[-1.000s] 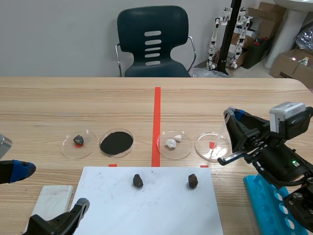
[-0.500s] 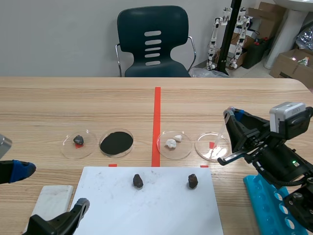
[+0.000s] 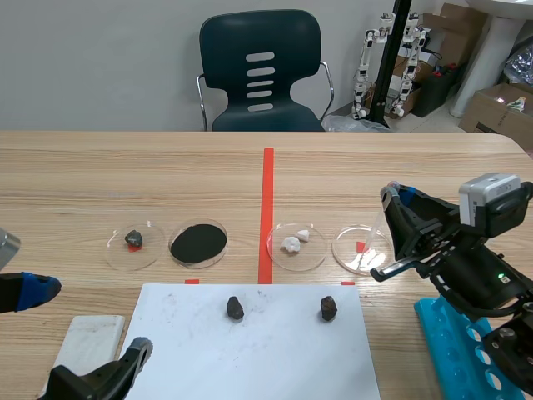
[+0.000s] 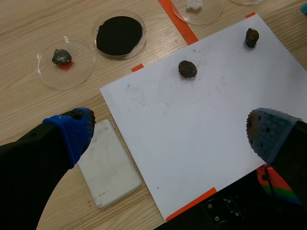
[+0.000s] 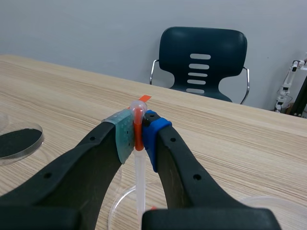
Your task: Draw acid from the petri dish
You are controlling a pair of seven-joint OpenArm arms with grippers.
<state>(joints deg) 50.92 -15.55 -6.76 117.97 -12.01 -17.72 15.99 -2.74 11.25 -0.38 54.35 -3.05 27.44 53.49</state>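
The pipette (image 5: 138, 167) is clear. The powder (image 3: 198, 242) is black, the paper (image 3: 275, 358) white.

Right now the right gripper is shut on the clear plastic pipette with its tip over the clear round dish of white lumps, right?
Wrong dish. The right gripper is shut on the clear plastic pipette, but its tip is over the rightmost clear petri dish, beside the dish of white lumps; scene view.

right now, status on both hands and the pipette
Hands: left hand open over the white sheet, right hand shut on the pipette. Tip down over the clear petri dish. Nearby dish of white chunks not touching it.
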